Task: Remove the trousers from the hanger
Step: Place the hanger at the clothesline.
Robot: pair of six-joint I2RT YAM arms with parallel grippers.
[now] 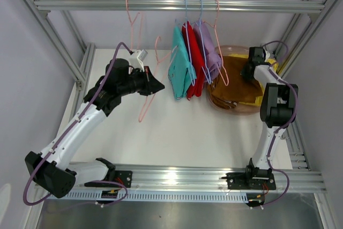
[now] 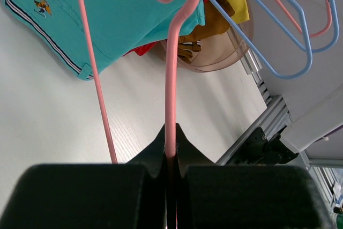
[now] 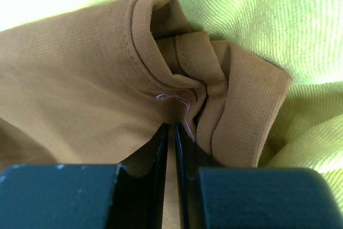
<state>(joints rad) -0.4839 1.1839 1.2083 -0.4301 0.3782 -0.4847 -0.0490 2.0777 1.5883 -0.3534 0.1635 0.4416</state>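
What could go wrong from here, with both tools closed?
1. The right tool is shut on the brown trousers in the tub; lifting without opening would likely drag them out.
2. The left tool pinches a thin pink hanger wire, which may slip or twist.
3. That hanger sits close to the teal trousers; swinging it could snag them.

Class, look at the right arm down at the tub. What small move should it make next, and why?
Probably open the right gripper: its jaws pinch the brown trousers, which are bunched on the yellow trousers, down in the tub.
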